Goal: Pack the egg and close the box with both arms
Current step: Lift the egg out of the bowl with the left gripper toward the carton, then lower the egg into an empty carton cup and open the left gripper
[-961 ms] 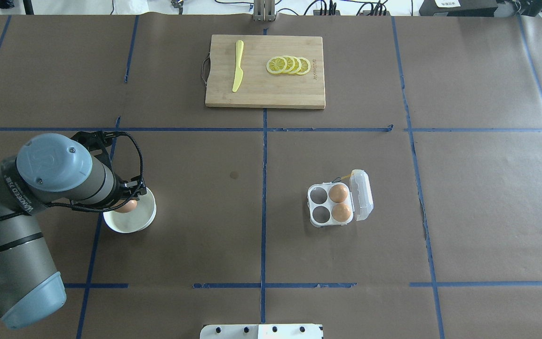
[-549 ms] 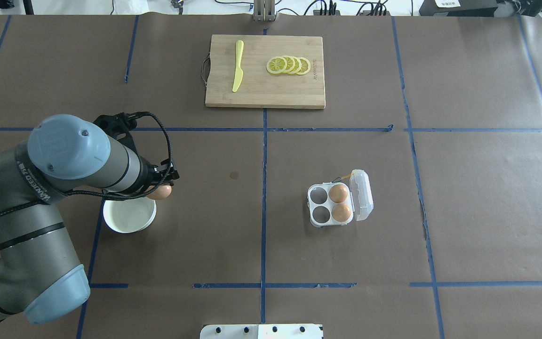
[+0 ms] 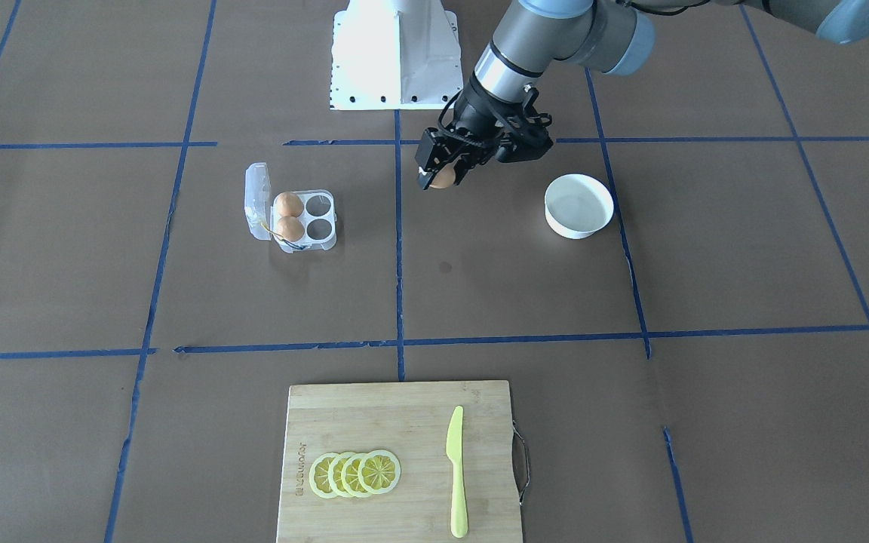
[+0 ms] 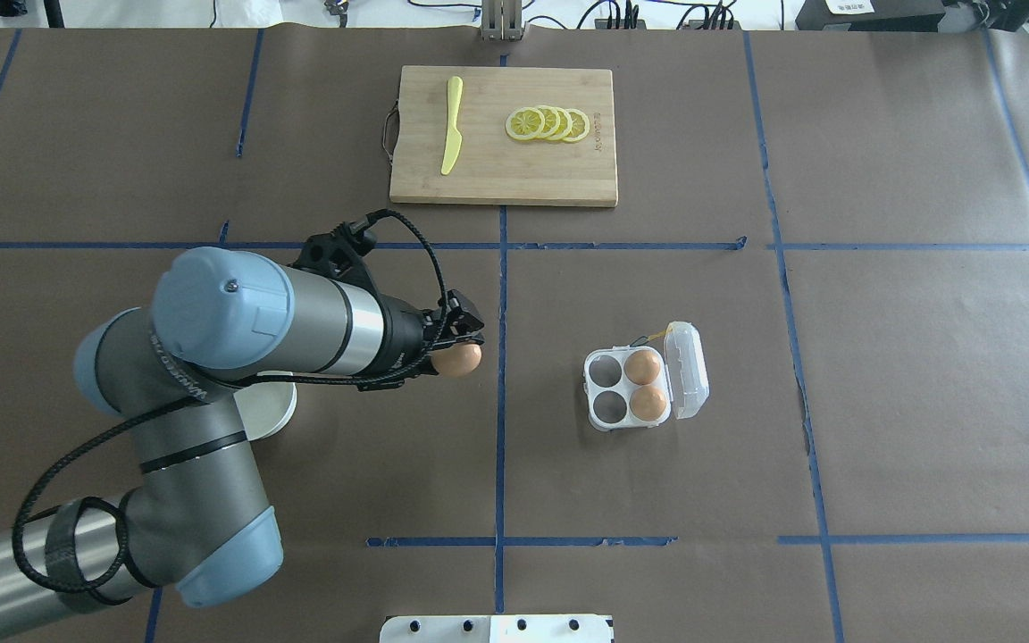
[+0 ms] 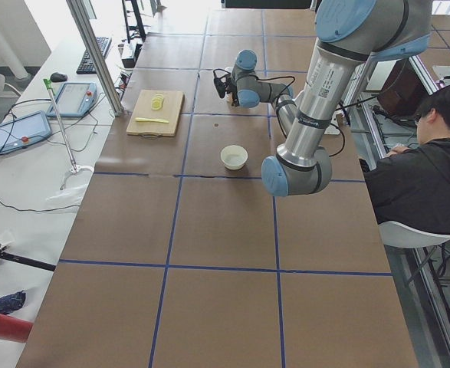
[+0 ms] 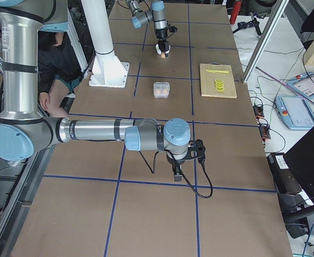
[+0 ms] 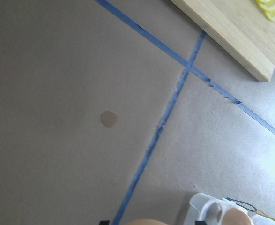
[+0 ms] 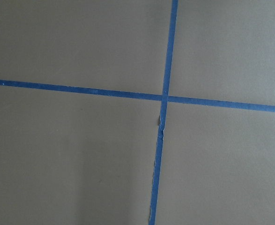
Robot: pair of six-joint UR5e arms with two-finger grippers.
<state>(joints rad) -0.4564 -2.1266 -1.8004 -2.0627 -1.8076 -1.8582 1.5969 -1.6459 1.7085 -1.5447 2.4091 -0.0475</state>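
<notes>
The egg (image 4: 459, 359), clamped in the left gripper (image 4: 454, 348), is now carried out of the bowl (image 3: 579, 230) to mid-table, between the side edges, short of the box (image 4: 593, 386); the right gripper (image 6: 177, 172) is empty and idle above the table, but whether it is open or closed cannot be told.

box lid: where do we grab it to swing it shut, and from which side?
Grip the lid by its free long edge, opposite the hinge, from above on the robot's right of the box. It hinges beside the two packed eggs and opens outward, leaving that edge exposed. The left gripper is shut on an egg, so probably use the right arm.
</notes>
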